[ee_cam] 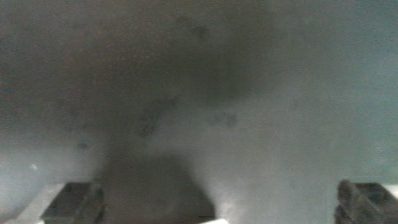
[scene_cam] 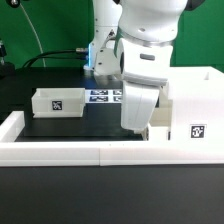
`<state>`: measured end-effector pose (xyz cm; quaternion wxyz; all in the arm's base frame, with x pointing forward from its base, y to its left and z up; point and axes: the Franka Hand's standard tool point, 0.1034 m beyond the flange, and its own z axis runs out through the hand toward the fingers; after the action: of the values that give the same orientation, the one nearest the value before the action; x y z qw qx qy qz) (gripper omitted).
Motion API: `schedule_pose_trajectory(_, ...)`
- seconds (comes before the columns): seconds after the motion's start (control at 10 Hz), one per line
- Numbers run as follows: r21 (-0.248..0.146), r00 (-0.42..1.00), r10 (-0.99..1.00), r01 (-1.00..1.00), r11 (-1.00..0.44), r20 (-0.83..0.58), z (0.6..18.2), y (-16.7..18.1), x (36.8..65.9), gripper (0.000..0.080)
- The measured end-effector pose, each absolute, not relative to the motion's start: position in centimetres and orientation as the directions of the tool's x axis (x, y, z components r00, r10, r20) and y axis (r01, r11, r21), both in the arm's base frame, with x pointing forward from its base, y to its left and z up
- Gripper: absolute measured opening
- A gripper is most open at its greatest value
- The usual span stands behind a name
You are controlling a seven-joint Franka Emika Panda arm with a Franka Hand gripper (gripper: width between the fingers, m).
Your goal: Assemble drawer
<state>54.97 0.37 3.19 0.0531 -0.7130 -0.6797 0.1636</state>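
Our end effector (ee_cam: 221, 205) is spread wide, so we'd square up on the drawer housing (scene_cam: 196, 104) right beside it before squeezing.

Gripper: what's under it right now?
Wrist view: the gripper is open over dark, blurred table. Nothing lies between the fingers except a white sliver at the frame edge, unidentifiable. Exterior view: the arm covers that spot, beside the box housing.
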Motion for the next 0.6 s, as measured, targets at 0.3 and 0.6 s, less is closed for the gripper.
schedule_pose_trajectory(0.3, -0.301, 0.023, 0.987, 0.951, -0.071, -0.161, 3.1, 0.3, 54.9, 0.0649)
schedule_pose_trajectory(0.6, -0.296, 0.066, 0.982, 0.948, -0.117, -0.178, 3.4, 1.5, 54.5, 0.0649)
